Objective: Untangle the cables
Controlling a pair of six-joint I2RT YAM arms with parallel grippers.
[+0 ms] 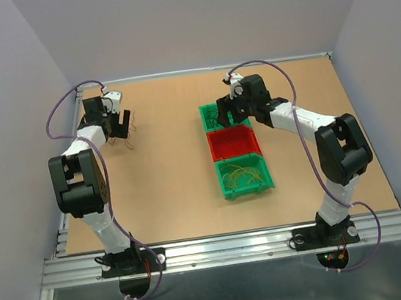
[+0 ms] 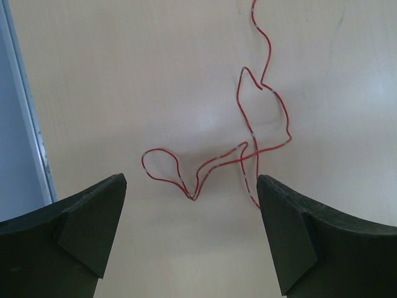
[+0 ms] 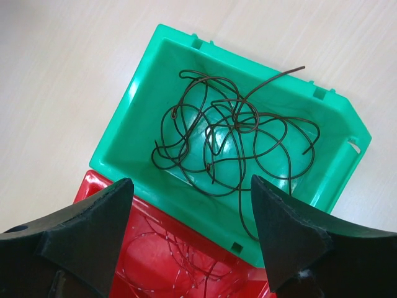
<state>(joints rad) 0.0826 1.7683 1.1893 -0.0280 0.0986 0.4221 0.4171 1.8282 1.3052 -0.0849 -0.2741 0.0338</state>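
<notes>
Across the top view, a flat tan table (image 1: 177, 197) carries three boxy plastic bins in a column right of centre: a far green bin (image 1: 204, 118), a red bin (image 1: 233, 143) touching it, and a near green bin (image 1: 249, 190) holding a loose nest of yellow cables (image 1: 242, 174). At upper left the left claw (image 1: 117, 124) hangs over a thin red cable on the table; at upper centre the right claw (image 1: 225, 111) hangs over the far green bin. Seen from the left wrist, the left claw (image 2: 191, 180) stands wide, its matte black wedge-shaped fingers (image 2: 93, 230) apart and holding nothing. Between and beyond them a single hair-thin red cable (image 2: 248, 149) lies on the smooth table, looping and kinking from the top edge down to lower centre. Seen from the right wrist, the right claw (image 3: 191, 181) is likewise spread wide and empty. Above it the glossy far green bin (image 3: 124, 124) holds curly dark cables (image 3: 236, 130) in a loose tangle, one strand crossing its near wall. At the bottom the red bin (image 3: 93, 186) holds fine reddish cables (image 3: 180, 264).
</notes>
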